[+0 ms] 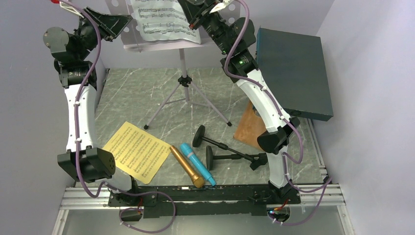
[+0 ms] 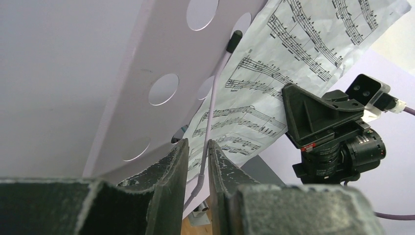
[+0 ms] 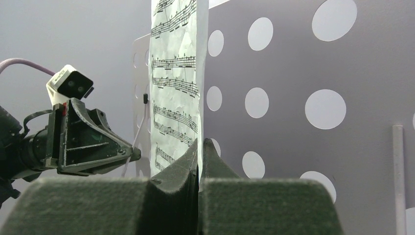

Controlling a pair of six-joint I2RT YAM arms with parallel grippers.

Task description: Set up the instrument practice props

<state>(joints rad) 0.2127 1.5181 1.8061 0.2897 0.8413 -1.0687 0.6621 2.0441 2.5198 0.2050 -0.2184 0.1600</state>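
Right claw (image 3: 199, 144) is pinched fully together on the right edge of the white sheet-music page (image 3: 176, 83), which stands up against the perforated music desk (image 3: 362, 161). The page runs straight up out of the fingers. From above, the right claw (image 1: 195, 22) is at the page's right edge, high over the counter (image 1: 127, 93). Left claw (image 2: 198, 147) is at the desk's left side, jaws only a narrow slit apart. The desk's thin retainer wire (image 2: 210, 112) runs down into that gap; can't tell if it touches either finger. The desk sits on its tripod legs (image 1: 186, 98) mid-counter, at the back. Flat on the counter near the arm bases are the yellow page (image 1: 137, 152) at left and the gold microphone (image 1: 187, 166) with the blue microphone (image 1: 197, 163) just beside it. The two mic holders (image 1: 199, 136) lie tipped over to their right. Teal box (image 1: 293, 73) is far right, with the wooden board (image 1: 249, 128) below it.
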